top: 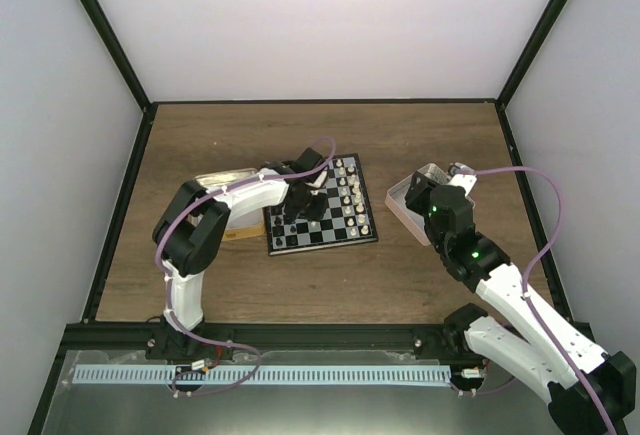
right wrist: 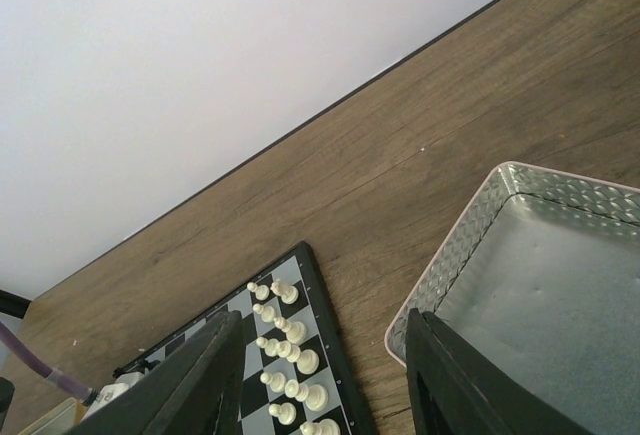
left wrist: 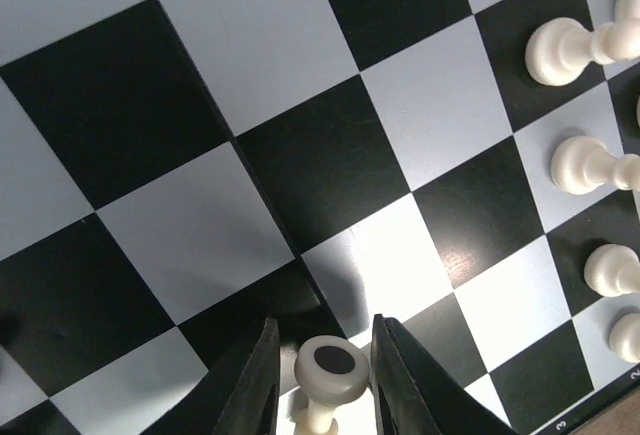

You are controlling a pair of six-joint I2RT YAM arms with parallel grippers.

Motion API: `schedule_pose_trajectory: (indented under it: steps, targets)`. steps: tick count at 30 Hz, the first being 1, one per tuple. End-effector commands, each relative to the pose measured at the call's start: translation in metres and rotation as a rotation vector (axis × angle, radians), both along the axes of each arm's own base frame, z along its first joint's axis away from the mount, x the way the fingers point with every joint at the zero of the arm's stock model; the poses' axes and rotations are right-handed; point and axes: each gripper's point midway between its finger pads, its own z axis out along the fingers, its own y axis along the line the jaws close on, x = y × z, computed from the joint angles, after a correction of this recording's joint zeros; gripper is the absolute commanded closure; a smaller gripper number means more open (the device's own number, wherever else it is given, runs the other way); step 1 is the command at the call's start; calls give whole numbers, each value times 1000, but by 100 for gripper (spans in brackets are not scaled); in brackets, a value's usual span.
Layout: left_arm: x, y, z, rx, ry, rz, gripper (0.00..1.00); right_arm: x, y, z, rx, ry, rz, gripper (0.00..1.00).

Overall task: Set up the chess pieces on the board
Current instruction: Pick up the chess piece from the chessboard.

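Left fingers (left wrist: 400, 385) pinching a cream chess piece (left wrist: 330, 370) over the board (left wrist: 200, 235), right fingers (right wrist: 215, 375) spread, empty

A brown wooden table (top: 320, 135) fills the middle of the top view. The board (top: 335, 236) lies flat at its centre, slightly skewed. A pink tray (top: 401, 198) sits to the board's right, apart from it. A tan tray (top: 238, 231) lies just beside the board's left edge, partly hidden.

1. Board (top: 320, 205): table (top: 320, 135) centre.
2. Chess pieces (top: 350, 195): ranked along board's 3 o'clock edge.
3. One tray (top: 397, 198): 3 o'clock of board, apart.
4. Other tray (top: 243, 232): 9 o'clock, beside board.
5. Single piece (left wrist: 330, 360): in left gripper (left wrist: 324, 340), over board.
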Motion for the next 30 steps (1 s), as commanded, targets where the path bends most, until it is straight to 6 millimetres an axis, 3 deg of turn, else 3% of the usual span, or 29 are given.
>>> schedule_pose_trajectory:
  steps: [1, 8, 19, 24, 28, 30]
  targets:
    - [-9, 13, -9, 63, 20, 3, 71, 0, 1, 1, 13, 0, 5, 54]
    - [-15, 15, -11, 63, 36, -7, 76, 1, 4, -1, 20, 7, 14, 54]
    - [-23, 21, -12, 89, 54, -29, 73, 2, 7, -3, 17, 14, 27, 54]
    - [-17, 19, -9, 78, 32, -12, 85, 3, 11, -4, 12, 15, 51, 54]
    - [-10, 12, 2, 31, -2, 23, 87, 5, 29, 2, -16, -16, 158, 52]
    - [-7, 10, 14, -8, -27, 59, 86, 3, 52, 6, -34, -50, 302, 48]
